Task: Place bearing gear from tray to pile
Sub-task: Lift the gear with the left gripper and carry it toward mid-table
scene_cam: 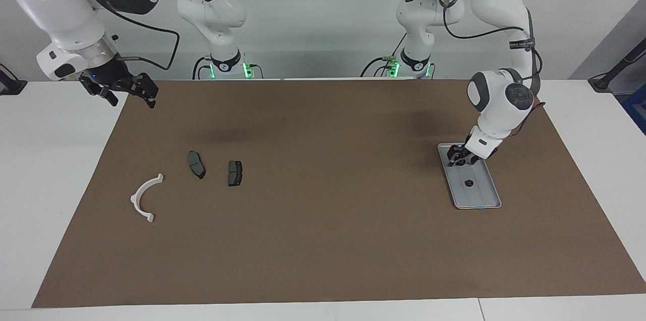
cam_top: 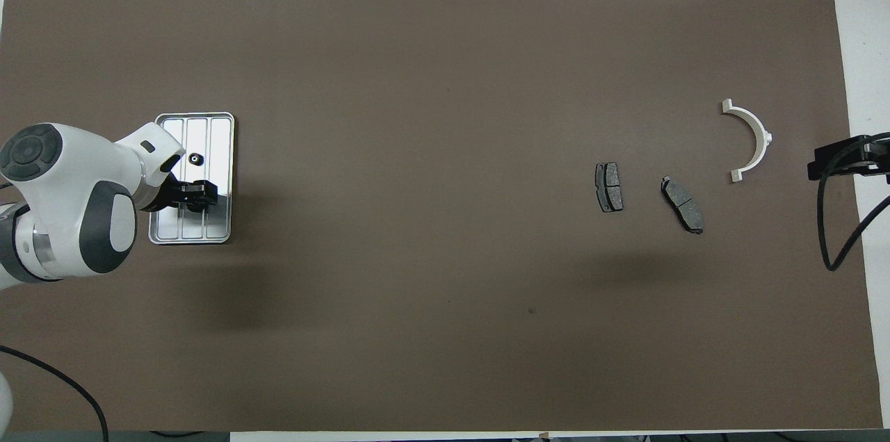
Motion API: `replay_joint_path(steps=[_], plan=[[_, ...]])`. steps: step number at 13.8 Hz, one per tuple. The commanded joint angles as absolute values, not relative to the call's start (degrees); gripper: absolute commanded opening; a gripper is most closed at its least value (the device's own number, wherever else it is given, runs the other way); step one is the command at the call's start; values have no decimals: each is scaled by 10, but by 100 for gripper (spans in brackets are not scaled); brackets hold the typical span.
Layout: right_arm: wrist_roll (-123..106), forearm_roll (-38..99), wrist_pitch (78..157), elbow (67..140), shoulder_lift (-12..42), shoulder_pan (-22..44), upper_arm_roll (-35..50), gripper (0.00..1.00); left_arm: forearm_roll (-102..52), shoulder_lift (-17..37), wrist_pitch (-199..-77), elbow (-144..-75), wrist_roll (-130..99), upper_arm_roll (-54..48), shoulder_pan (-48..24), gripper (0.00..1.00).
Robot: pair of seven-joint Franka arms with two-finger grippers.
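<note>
The bearing gear (scene_cam: 468,183) is a small black ring lying on the ribbed floor of the silver-grey tray (scene_cam: 492,200), near its middle; it also shows in the overhead view (cam_top: 196,159). The tray (cam_top: 221,124) lies toward the left arm's end of the table. My left gripper (scene_cam: 461,159) hangs low over the part of the tray nearer the robots, short of the gear (cam_top: 200,196). The pile is a white half-ring bracket (scene_cam: 145,197) and two dark brake pads (scene_cam: 196,164) (scene_cam: 234,173), toward the right arm's end. My right gripper (scene_cam: 130,93) waits, open and empty, above the mat's edge.
A brown mat (scene_cam: 333,240) covers most of the white table. The bracket (cam_top: 751,140) and the pads (cam_top: 608,186) (cam_top: 682,204) lie apart from each other. A black cable (cam_top: 834,233) hangs from the right arm.
</note>
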State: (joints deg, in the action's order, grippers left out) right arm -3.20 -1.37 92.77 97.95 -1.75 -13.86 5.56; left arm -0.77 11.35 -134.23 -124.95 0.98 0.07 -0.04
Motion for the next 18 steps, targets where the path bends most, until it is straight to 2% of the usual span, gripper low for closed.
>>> replay_joint_path(steps=[1, 3, 4, 5, 9, 11, 18], plan=[[-54, -11, 944, 998, -31, -148, 59, 100, -1, 105, -1341, -1263, 10, -1, 1, 44], [-54, -11, 944, 998, -31, -149, 59, 100, -1, 105, -1340, -1265, 10, -1, -1, 20], [-54, -11, 944, 998, -31, -148, 59, 100, -1, 105, -1337, -1260, 10, -1, -1, 12], [-54, -11, 944, 998, -31, -149, 59, 100, -1, 107, -1333, -1252, 9, -1, -1, 9], [-56, -11, 944, 998, -31, -149, 59, 100, -4, 119, -1247, -1149, -38, -4, -27, 6], [-55, -11, 944, 998, -31, -150, 58, 100, -8, 134, -1227, -1102, -109, -4, -70, 6], [-59, -11, 943, 995, -29, -159, 57, 100, -11, 178, -1216, -1010, -396, -4, -236, 6]])
